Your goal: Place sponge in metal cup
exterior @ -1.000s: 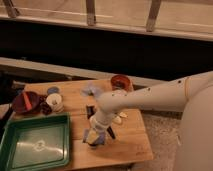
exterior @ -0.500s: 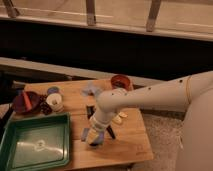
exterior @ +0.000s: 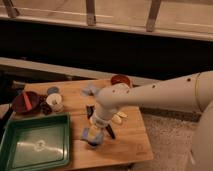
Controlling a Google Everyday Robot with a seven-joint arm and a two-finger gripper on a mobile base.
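Observation:
My gripper (exterior: 93, 137) hangs from the white arm that reaches in from the right, low over the front of the wooden table (exterior: 127, 150), just right of the green tray. A blue-grey block that looks like the sponge (exterior: 87, 133) is right at the gripper. I cannot tell whether it is held or lying on the table. A pale shiny cup (exterior: 55, 102), probably the metal cup, stands upright at the back left, well apart from the gripper.
A green tray (exterior: 35, 147) fills the front left. A dark red plate (exterior: 25, 102) lies at the far left and a red bowl (exterior: 120, 80) at the back. A blue item (exterior: 90, 90), a yellowish item (exterior: 119, 117) and small dark items lie mid-table.
The gripper has risen slightly, with the blue-grey block staying at it. Nothing else has moved.

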